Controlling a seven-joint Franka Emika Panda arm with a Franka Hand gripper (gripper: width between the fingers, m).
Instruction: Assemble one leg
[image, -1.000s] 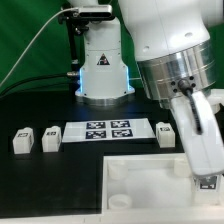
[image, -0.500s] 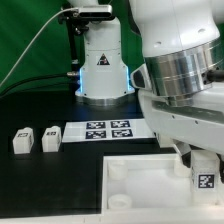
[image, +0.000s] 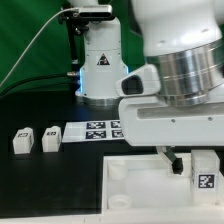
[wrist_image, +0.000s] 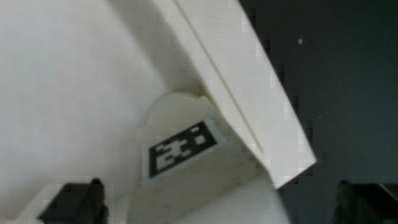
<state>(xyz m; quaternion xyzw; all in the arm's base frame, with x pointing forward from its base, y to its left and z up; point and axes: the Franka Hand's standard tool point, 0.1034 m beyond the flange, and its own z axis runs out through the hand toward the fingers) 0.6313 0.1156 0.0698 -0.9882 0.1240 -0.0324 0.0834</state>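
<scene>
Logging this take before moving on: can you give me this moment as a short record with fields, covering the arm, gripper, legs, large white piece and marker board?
arm: low over the large white tray-like piece, at the exterior view's right
gripper: fingers spread, nothing seen between them
leg on tray: one standing on the tray beside the gripper; its tag shows in the wrist view
loose legs: two on the table at the exterior view's left
marker board: flat on the table, partly hidden by the arm

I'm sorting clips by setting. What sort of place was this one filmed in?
Most likely a robotics lab bench. A robot arm's base stands on a black table, with a marker board of printed tags lying flat, tagged white blocks and a white tray-like part.
</scene>
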